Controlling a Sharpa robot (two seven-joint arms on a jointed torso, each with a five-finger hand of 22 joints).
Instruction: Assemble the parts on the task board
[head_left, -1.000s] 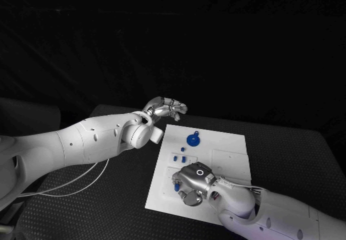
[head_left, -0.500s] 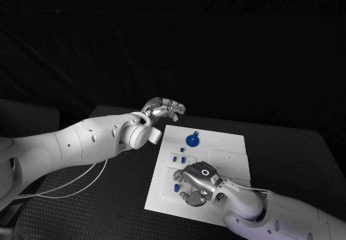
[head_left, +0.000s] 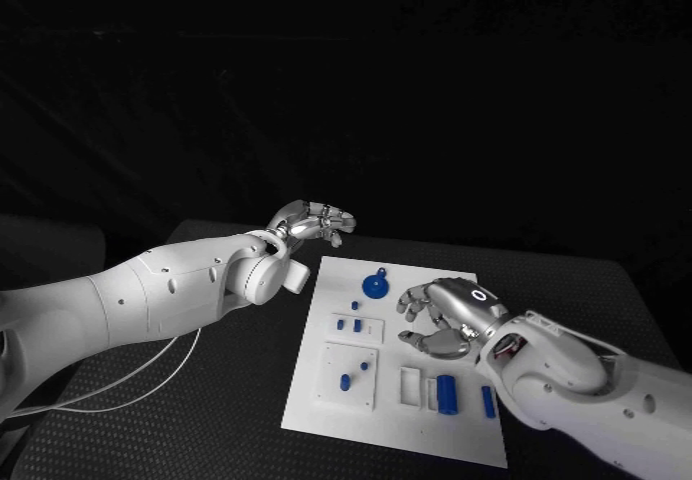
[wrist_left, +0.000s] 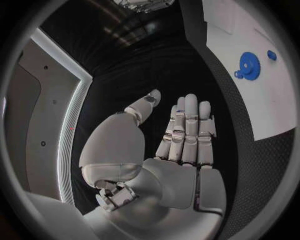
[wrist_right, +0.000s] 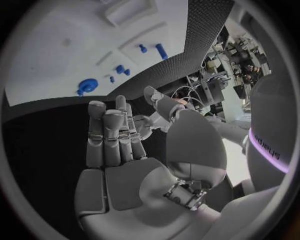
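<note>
The white task board (head_left: 339, 420) lies mid-table. A blue gear (head_left: 375, 287) sits near its far edge, two small blue parts (head_left: 348, 325) lie below it, and two blue parts stand in the near-left plate. A blue cylinder (head_left: 446, 393) and a slim blue part (head_left: 488, 401) lie near the front right. My right hand (head_left: 444, 320) hovers over the board's right middle, fingers loosely curled and empty; its palm (wrist_right: 119, 150) holds nothing. My left hand (head_left: 307, 222) hangs beyond the board's far left corner, its fingers (wrist_left: 184, 135) partly curled and empty. The wrist views show the gear (wrist_left: 248, 66) (wrist_right: 87, 85).
Black table (head_left: 577, 290) surrounds the board on all sides. A white cable (head_left: 159, 375) trails from my left arm over the table's left part. My left forearm (head_left: 216, 285) lies along the board's left side.
My right hand has lifted from the board's near-left plate and moved toward the right middle, uncovering the parts at the front. The camera has shifted. My left hand has barely moved.
</note>
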